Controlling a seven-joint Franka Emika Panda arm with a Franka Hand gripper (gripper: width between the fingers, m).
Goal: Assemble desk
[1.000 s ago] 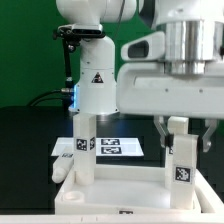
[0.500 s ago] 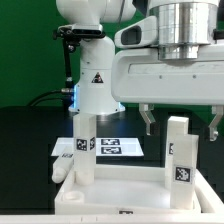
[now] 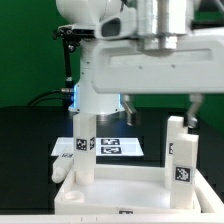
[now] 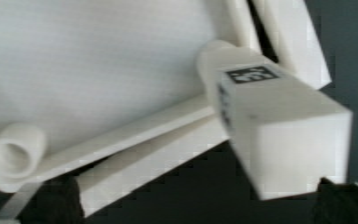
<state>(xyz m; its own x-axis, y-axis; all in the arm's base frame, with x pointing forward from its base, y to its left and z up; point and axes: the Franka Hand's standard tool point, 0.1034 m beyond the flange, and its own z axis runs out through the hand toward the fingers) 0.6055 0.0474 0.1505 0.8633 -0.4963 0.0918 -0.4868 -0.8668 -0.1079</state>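
The desk's white rimmed tabletop (image 3: pixel 120 188) lies at the front with three white square legs standing upright in its corner sockets. One leg (image 3: pixel 84 145) is at the exterior view's left and two (image 3: pixel 181 155) at its right, all tagged. My gripper (image 3: pixel 160 113) hangs open and empty above the tabletop, higher than the right legs' tops and touching nothing. In the wrist view the tabletop (image 4: pixel 105 70), a round corner socket (image 4: pixel 16 150) and a tagged leg (image 4: pixel 265 105) show beyond my gripper (image 4: pixel 197 208). That leg is near one dark fingertip (image 4: pixel 348 205), not between the jaws.
The marker board (image 3: pixel 122 148) lies flat behind the tabletop. The big white robot base (image 3: pixel 98 85) stands behind it. A small white part (image 3: pixel 62 165) leans beside the tabletop at the exterior view's left. The table is black with a green backdrop.
My open gripper has risen from around a right leg's top and shifted toward the exterior view's left. The leg stays upright in its socket.
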